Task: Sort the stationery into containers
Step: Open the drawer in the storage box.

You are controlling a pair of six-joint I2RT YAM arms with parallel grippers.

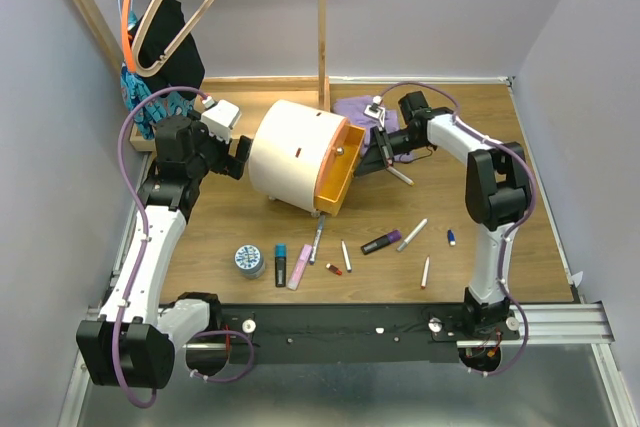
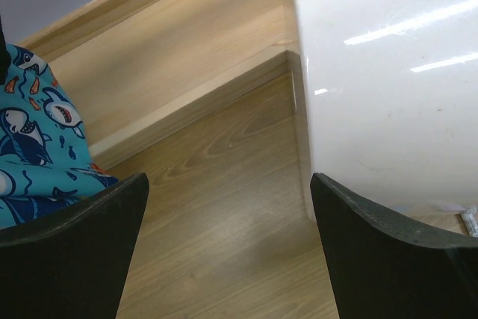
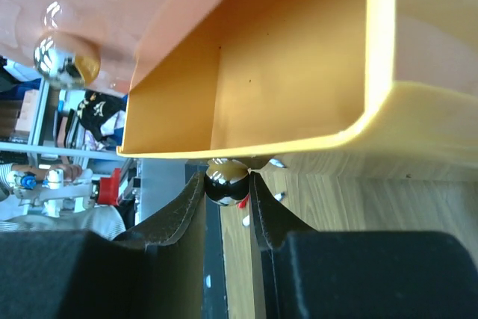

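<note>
Right claw (image 3: 226, 184) pinches the ball knob (image 3: 226, 190) of the orange drawer (image 3: 284, 57), likely to slide it out; left claw (image 2: 228, 184) gapes wide beside the drum (image 2: 388, 72), probably bracing it.

Top view: bright, even overhead light, sharp corner to corner. A soft, short shadow lies under the drum (image 1: 295, 152) on its near side, and the table (image 1: 250, 232) in front of it shows no glare.

Left wrist view: two streak highlights on the drum's white wall. The left gripper (image 2: 228, 184) beside it is dark, soft-edged and out of focus.

Right wrist view: the drum's orange drawer (image 3: 299, 57) glows warm, its rim washed pale. The drawer knob (image 3: 225, 189) carries specular spots. The right gripper (image 3: 226, 181) is blurred and near-black.
</note>
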